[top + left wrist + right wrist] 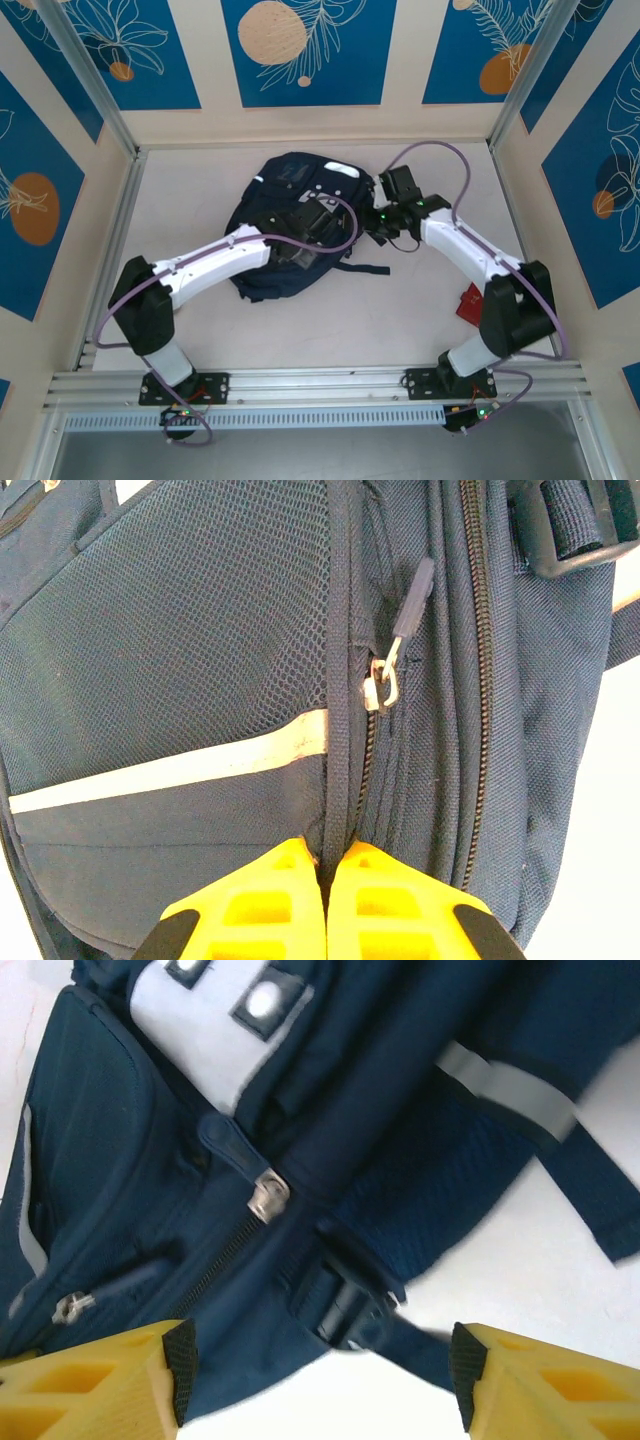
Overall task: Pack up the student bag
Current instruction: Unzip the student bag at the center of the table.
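Note:
The student bag (290, 215), dark navy with white stripes, lies in the middle of the table. My left gripper (308, 228) rests on top of it. In the left wrist view its yellow fingertips (335, 855) are shut on a raised fabric seam of the student bag (180, 630), just below a metal zipper pull (385, 680). My right gripper (383, 222) hovers at the bag's right side. It stands open (320, 1375) over the bag's edge (120, 1160), with a black strap buckle (345, 1305) between its fingers but untouched. A zipper slider (268, 1198) and the grey patch (200, 1020) lie beyond.
A small red object (470, 300) lies on the white table (400, 310) beside the right arm. A dark strap (362, 268) trails from the bag to the right. Metal frame posts and walls close in the table on three sides.

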### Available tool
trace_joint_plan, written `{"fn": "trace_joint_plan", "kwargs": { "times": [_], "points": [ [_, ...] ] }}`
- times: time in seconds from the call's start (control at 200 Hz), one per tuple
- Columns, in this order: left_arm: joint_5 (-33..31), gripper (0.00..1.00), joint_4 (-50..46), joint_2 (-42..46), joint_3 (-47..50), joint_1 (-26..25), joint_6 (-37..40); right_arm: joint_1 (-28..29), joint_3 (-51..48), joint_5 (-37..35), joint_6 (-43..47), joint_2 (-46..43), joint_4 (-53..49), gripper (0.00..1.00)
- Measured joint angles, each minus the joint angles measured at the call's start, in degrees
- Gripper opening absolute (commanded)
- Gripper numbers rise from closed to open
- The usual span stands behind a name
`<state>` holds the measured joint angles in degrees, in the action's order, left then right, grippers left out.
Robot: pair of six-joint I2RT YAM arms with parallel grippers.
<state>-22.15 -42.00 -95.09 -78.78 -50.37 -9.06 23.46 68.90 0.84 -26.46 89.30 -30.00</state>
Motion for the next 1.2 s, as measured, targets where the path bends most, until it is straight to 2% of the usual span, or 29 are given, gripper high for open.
{"fn": "trace_joint_plan", "kwargs": {
  "times": [0.19,0.305,0.42,0.525,0.68,0.81,0.885,1.035,1.2],
  "points": [
    [0.0,0.0,1.33,0.96,1.09,0.04,-0.74,2.78,8.66,-1.92,5.01,9.68,-2.03,0.48],
    [0.0,0.0,1.88,1.42,1.53,0.22,-1.05,3.61,11.06,-2.86,6.23,12.85,-3.15,0.48],
    [0.02,0.0,2.19,1.68,1.66,0.26,-1.07,3.87,13.2,-3.67,7.02,14.6,-4.48,0.52],
    [0.02,0.0,2.19,1.68,1.68,0.26,-1.07,3.87,15.65,-4.9,7.48,16.33,-5.75,0.5],
    [0.09,0.0,2.32,1.68,1.73,0.28,-1.07,4.02,16.5,-7.54,7.45,17.11,-6.54,0.38],
    [0.31,0.0,2.56,1.68,1.73,0.33,-1.07,4.68,16.52,-9.03,7.45,17.11,-6.51,0.35],
    [0.46,0.0,2.58,1.68,1.75,0.33,-1.07,4.72,16.52,-8.98,7.48,17.09,-6.49,0.32],
    [0.59,0.0,2.54,1.68,1.77,0.37,-1.09,4.7,16.52,-8.61,7.67,17.09,-6.49,0.17],
    [0.66,0.0,2.54,1.68,1.81,0.37,-1.33,4.66,16.37,-7.93,6.99,16.61,-6.45,0.1]
  ]
}}
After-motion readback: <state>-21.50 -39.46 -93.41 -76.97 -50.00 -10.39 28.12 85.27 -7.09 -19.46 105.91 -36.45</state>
